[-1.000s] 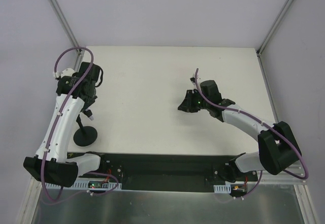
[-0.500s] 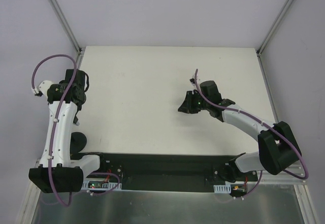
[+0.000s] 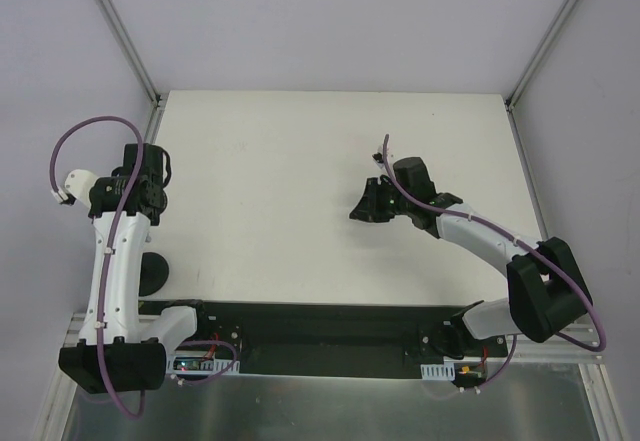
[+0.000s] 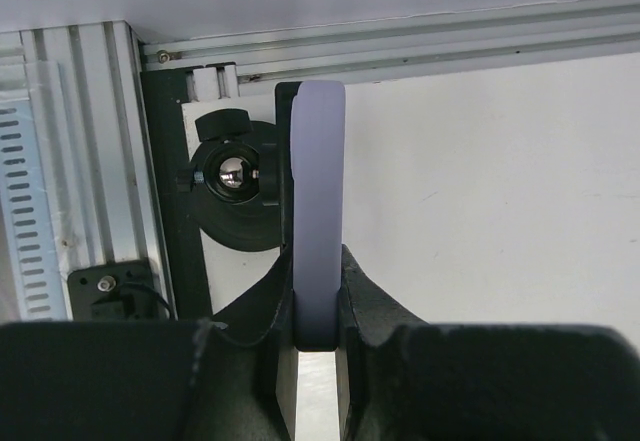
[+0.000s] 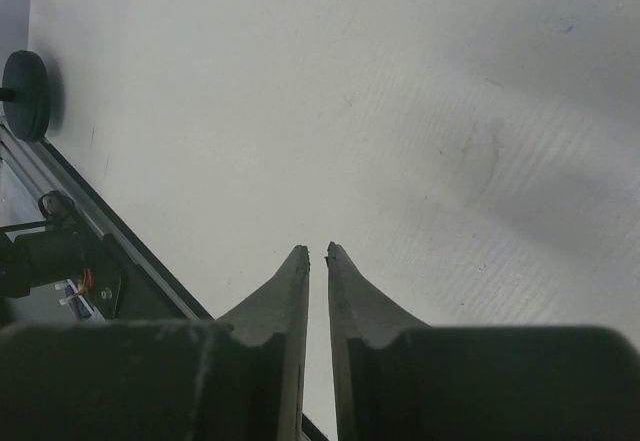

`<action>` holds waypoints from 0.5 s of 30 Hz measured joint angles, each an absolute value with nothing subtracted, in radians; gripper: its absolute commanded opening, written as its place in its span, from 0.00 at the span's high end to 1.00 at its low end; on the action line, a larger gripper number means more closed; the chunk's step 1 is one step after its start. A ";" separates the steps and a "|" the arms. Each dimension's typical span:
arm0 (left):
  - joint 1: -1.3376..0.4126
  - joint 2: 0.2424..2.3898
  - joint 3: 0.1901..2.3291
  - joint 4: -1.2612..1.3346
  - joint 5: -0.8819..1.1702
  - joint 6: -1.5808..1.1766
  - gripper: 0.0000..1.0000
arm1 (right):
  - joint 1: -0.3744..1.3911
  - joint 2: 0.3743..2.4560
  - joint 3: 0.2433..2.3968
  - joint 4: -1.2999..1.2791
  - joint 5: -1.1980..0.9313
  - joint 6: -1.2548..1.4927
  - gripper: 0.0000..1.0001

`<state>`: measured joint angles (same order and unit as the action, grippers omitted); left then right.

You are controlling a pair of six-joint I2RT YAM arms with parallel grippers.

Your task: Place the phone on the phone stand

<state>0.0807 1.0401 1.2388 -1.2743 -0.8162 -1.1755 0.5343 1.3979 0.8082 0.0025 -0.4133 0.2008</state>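
Left wrist view: the left hand (image 4: 318,299) is clenched on the phone (image 4: 318,191), held edge-on above the desk (image 4: 500,221). The phone stand (image 4: 232,196) sits just beside it, in the upper left of the frame. To seat it well, I judge the phone only needs to be let go, as it is already against the stand's head. The right hand (image 5: 317,261) is nearly closed, holding nothing.

- Left arm (image 3: 112,251) stands along the desk's (image 3: 300,151) left edge, its claw (image 4: 318,296) clamped on the phone (image 4: 318,181), held edge-on.
- Right arm (image 3: 480,241) bends leftward over the desk, its claw (image 5: 317,256) nearly closed and holding nothing.
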 measured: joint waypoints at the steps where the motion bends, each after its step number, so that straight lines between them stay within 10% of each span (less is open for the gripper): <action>1: 0.081 1.040 1.234 -1.267 -0.818 -1.181 1.00 | 0.534 1.398 0.808 0.002 -0.413 0.201 0.85; 9: 0.094 1.040 1.199 -1.230 -0.820 -1.243 0.94 | 0.534 1.398 0.808 0.002 -0.414 0.201 0.85; 13: 0.094 1.040 1.172 -1.214 -0.840 -1.258 0.25 | 0.533 1.398 0.808 0.002 -0.418 0.201 0.85; 15: 0.094 1.034 1.171 -1.199 -0.859 -1.258 0.08 | 0.533 1.398 0.808 0.002 -0.423 0.201 0.85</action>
<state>0.0937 1.0344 1.1709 -1.1992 -0.8589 -1.2579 0.5331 1.3979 0.8082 0.0025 -0.4229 0.2008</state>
